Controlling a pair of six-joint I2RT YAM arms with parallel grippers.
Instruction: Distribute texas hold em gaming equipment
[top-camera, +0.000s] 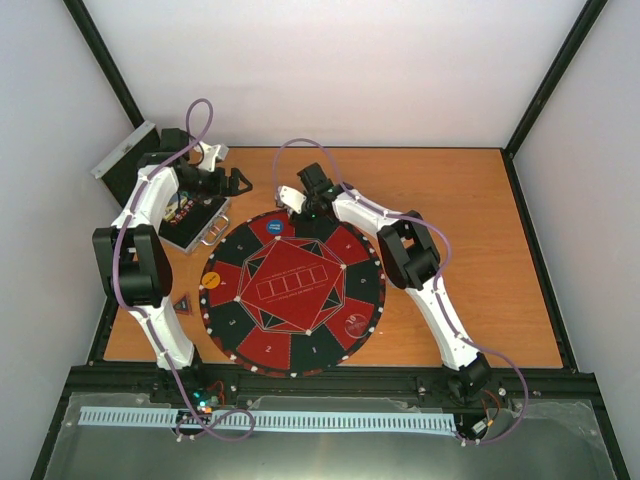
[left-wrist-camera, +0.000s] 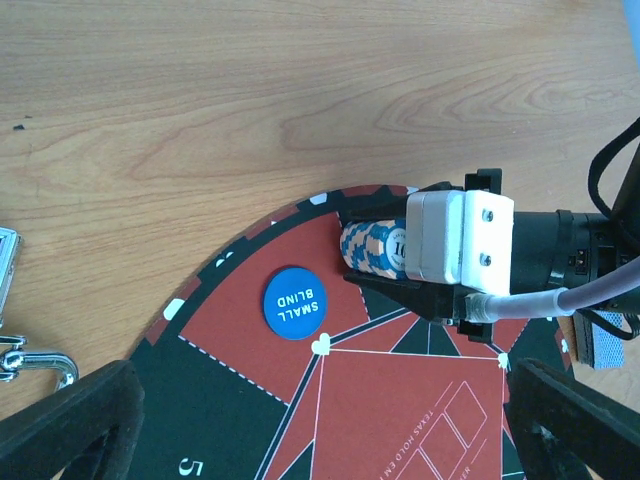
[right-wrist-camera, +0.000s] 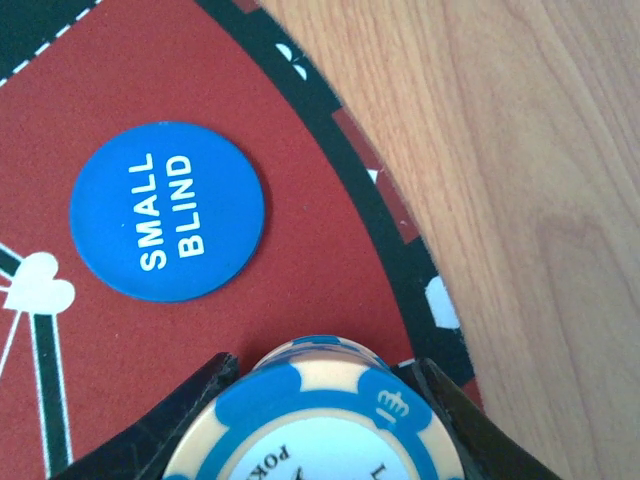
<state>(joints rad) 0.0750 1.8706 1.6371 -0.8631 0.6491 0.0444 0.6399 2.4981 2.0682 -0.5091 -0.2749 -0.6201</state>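
1. The right gripper (top-camera: 293, 201) is closed partway on a stack of blue-and-cream poker chips (left-wrist-camera: 372, 248). Its fingers press the chip rims from opposite sides.
2. The stack is upright but tilted. Its long axis runs steeply down toward the mat and in line with the fingers, pointing away from the right wrist toward the robot's left. The printed face of the end chip is turned back to the right wrist camera.
3. The stack is over a far red sector of the round mat (top-camera: 230, 320), just inside the rim. It is near the blue SMALL BLIND button (left-wrist-camera: 295, 302) but apart from it. Contact with the mat cannot be determined.
4. The left gripper (left-wrist-camera: 320, 400) is spread wide and holds nothing. It is positioned between the silver case (top-camera: 200, 240) and the mat's far edge.
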